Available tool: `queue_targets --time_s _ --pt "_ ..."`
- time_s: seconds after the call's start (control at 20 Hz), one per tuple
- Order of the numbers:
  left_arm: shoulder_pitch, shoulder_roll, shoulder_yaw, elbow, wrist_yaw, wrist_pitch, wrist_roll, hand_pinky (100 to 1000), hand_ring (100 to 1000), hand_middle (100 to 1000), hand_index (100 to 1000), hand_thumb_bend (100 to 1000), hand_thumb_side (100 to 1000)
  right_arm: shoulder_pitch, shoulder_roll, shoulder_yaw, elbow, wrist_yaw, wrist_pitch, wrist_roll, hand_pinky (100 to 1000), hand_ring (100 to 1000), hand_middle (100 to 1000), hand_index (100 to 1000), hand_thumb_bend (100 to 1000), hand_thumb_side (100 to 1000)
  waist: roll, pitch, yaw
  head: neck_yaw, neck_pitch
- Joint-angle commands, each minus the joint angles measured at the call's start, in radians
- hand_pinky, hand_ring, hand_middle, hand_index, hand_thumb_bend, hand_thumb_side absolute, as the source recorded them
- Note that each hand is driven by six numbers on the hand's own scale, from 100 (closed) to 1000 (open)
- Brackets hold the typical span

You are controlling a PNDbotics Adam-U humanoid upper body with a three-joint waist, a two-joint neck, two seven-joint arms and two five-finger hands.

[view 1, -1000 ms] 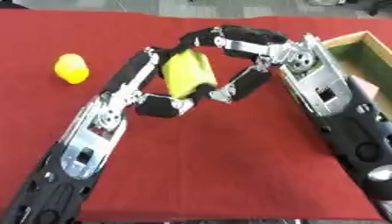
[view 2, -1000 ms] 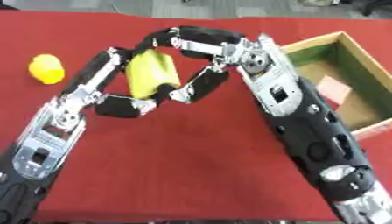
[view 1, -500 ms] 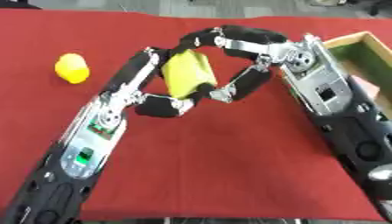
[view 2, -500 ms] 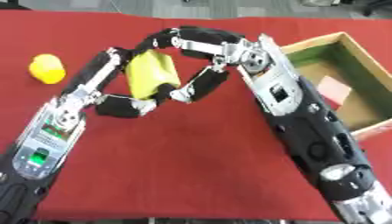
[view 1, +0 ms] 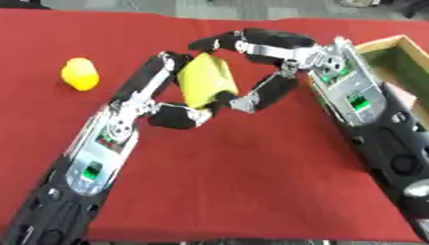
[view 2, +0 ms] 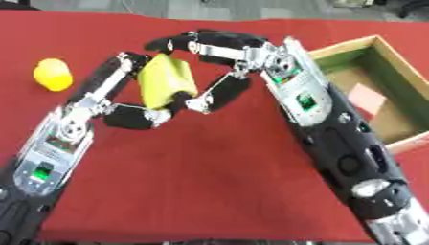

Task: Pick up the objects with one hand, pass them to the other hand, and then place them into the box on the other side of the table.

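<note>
Handover step: my left robot hand (view 1: 180, 112) curls around the yellow block (view 1: 205, 81) above the desk (view 1: 251, 182), right robot hand open around it; next I close right, release left, then carry to the box (view 2: 377, 95)

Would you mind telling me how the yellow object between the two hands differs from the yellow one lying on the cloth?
The flat-sided yellow block is held above the red cloth, with the left hand curled on it and the right hand open around it; the rounded yellow object lies alone at far left, untouched. The block looks larger and paler. Both are yellow.
</note>
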Motion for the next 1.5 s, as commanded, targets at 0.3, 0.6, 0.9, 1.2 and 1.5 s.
queue_targets --time_s 0.3,0.6,0.9,1.2,1.5 --pt "-0.036 -0.007 0.003 -0.082 -0.006 -0.02 0.007 635 515 463 541 100 200 0.003 -0.013 0.018 0.021 0.022 0.004 0.048 1000 1000 751 1000 100 281 0.003 -0.012 0.0 -0.008 -0.009" --pt "-0.038 -0.006 0.002 -0.093 -0.023 -0.036 0.01 636 517 464 541 100 185 0.003 -0.012 0.016 0.027 0.029 0.004 0.071 1000 1000 762 1000 100 314 0.003 -0.012 0.001 -0.014 -0.022" --pt "-0.038 -0.008 0.003 -0.101 -0.023 -0.039 0.014 636 515 463 542 100 187 0.004 -0.01 0.018 0.031 0.038 0.0 0.092 1000 1000 768 1000 100 355 0.002 -0.012 0.0 -0.014 -0.017" --pt "-0.037 -0.01 0.009 -0.101 -0.02 -0.031 0.033 634 513 459 542 100 193 0.006 -0.011 0.02 0.027 0.042 -0.009 0.108 1000 1000 782 1000 100 382 0.001 -0.011 0.0 -0.012 -0.011" --pt "-0.037 -0.01 0.01 -0.101 -0.021 -0.031 0.043 634 512 458 543 100 198 0.009 -0.012 0.023 0.025 0.051 -0.017 0.123 1000 1000 792 1000 108 384 -0.002 -0.01 0.001 -0.01 -0.011"
